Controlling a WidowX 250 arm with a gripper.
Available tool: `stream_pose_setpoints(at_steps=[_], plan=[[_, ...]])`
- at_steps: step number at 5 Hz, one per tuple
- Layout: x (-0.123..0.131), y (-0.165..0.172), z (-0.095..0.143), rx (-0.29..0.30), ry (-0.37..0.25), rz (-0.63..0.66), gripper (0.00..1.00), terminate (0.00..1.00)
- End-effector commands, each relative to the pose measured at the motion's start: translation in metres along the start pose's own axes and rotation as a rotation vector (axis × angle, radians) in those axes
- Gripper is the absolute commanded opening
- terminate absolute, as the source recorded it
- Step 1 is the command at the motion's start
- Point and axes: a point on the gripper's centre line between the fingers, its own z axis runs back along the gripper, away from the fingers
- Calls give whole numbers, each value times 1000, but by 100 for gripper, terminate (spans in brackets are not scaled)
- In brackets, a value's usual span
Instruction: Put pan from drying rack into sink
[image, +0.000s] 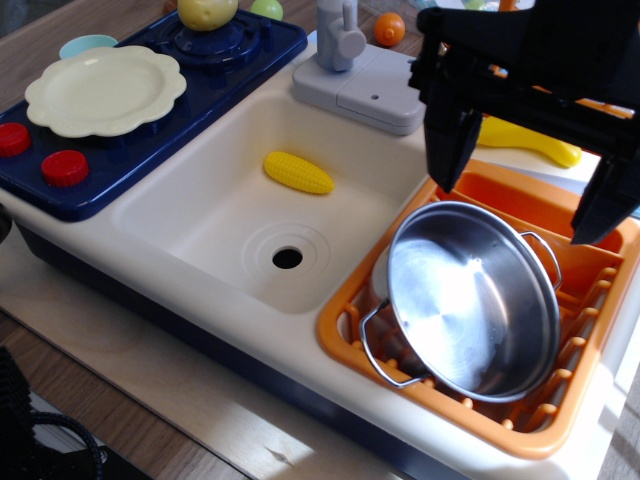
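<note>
The shiny steel pan (470, 300) with two wire loop handles lies tilted in the orange drying rack (560, 425) at the right. The cream-white sink (200, 215) with a round drain hole is to its left. My black gripper (525, 195) hangs open above the pan's far rim. One finger (450, 145) is at the rack's back left and the other finger (605, 205) is at the right. It holds nothing and does not touch the pan.
A yellow corn cob (298, 172) lies in the sink. A grey faucet (345, 45) stands behind it. A yellow banana (530, 135) lies behind the rack. A cream plate (105, 90) sits on the blue stove (150, 150) at left, with red knobs (65, 167).
</note>
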Motion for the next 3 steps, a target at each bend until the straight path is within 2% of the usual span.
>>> stream_pose_setpoints(at_steps=[1, 3], plan=[[3, 19, 4, -9, -22, -21, 100, 0], [-6, 47, -11, -55, -44, -41, 100, 0]])
